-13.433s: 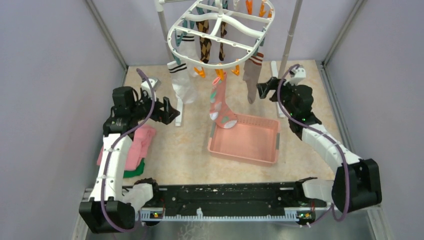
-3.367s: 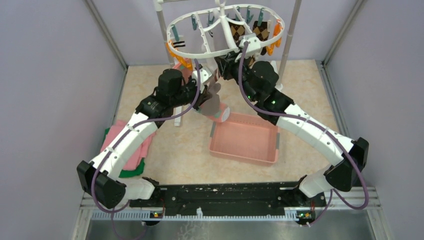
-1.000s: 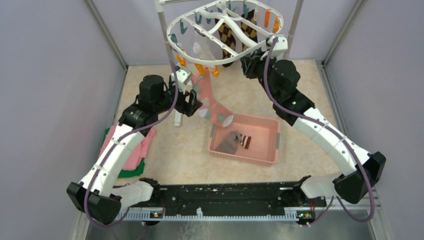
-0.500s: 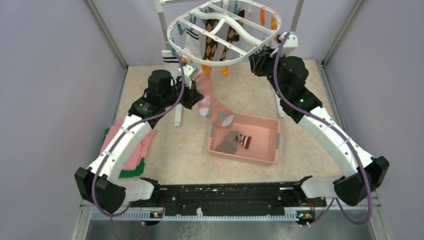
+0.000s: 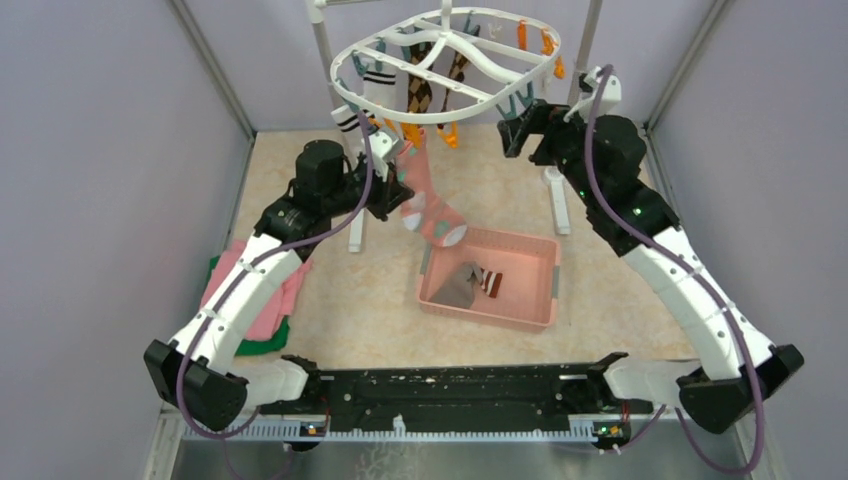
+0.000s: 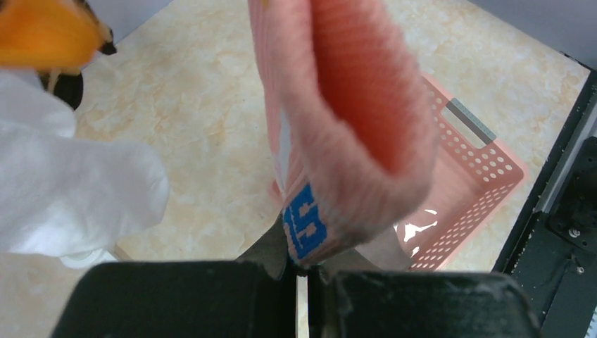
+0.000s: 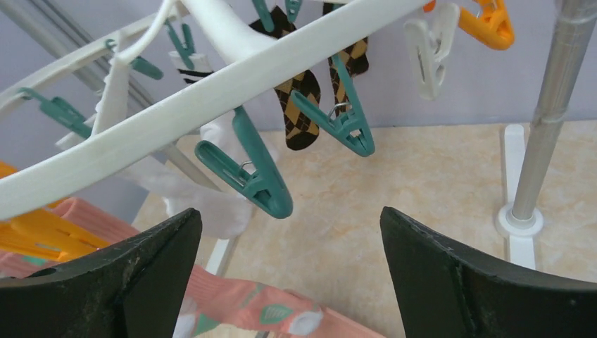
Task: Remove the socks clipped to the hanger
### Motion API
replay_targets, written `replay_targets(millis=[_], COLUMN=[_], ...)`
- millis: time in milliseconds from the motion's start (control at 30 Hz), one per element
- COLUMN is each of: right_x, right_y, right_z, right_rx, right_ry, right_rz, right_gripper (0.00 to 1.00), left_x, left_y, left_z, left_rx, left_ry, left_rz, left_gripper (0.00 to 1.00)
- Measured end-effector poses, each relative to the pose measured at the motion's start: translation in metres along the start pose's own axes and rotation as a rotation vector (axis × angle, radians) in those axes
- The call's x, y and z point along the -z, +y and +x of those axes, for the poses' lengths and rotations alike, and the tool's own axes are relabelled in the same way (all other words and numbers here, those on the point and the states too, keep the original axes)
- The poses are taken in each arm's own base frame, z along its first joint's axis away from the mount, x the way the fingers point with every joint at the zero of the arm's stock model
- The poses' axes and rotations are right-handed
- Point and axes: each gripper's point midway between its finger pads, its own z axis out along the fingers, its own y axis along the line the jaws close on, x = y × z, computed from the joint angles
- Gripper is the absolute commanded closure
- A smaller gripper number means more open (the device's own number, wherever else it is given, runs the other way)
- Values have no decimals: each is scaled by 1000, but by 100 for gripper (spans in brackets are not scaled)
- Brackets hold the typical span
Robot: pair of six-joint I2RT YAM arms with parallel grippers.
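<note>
The left fingers (image 6: 279, 276) are clamped on the pink sock (image 6: 352, 105) hanging from the hanger (image 7: 211, 98). The right fingers (image 7: 429, 260) stand wide apart just below its teal clips (image 7: 250, 176).

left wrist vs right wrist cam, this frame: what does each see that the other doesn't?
Left wrist only: left jaws shut on the pink sock, with the pink basket beyond. Right wrist only: right jaws open and empty under the hanger, its teal clips, the argyle socks. Both: pink sock, white sock, beige tabletop.
</note>
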Motion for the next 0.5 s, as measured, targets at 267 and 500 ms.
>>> replay_targets(millis=[267, 500], right_x=[55, 85], right_y=[29, 100], right_z=[-40, -49], right_rx=[-75, -97], right_ry=[-57, -27], right_rz=[-141, -395], right_gripper=[1, 1], left_x=[-12, -20], left_y=[-26, -30], left_z=[1, 8], left_rx=[-45, -54], left_ry=[7, 28], left_rz=[66, 78], left_gripper=[100, 100])
